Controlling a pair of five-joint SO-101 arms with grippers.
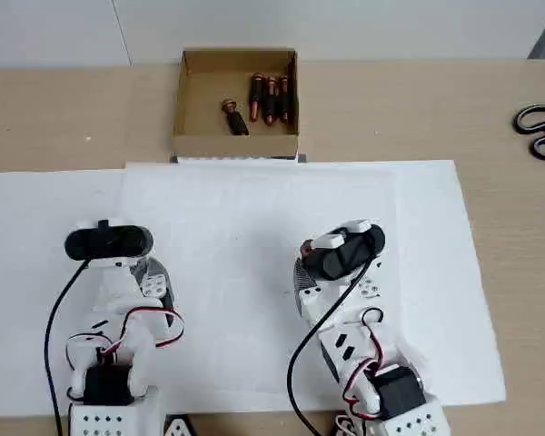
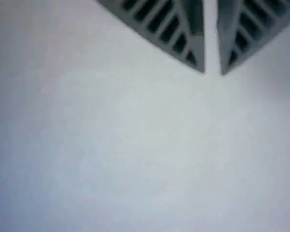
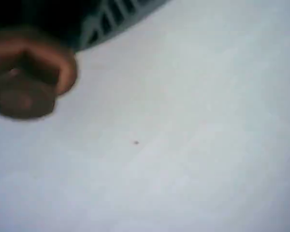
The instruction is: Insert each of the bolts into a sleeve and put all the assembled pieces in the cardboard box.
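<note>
In the cardboard box (image 1: 193, 91), upper centre, three assembled pieces (image 1: 271, 98) lie top-to-bottom. The right gripper (image 1: 305, 256) clamps a copper bolt (image 3: 29, 79); the left gripper (image 2: 212, 71) is pressed together.

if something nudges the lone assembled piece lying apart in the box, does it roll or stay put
Probably rolls: the lone piece looks round-bodied and lies on its side. Its wider head likely makes it curve rather than run straight. The cardboard box walls should stop it.
</note>
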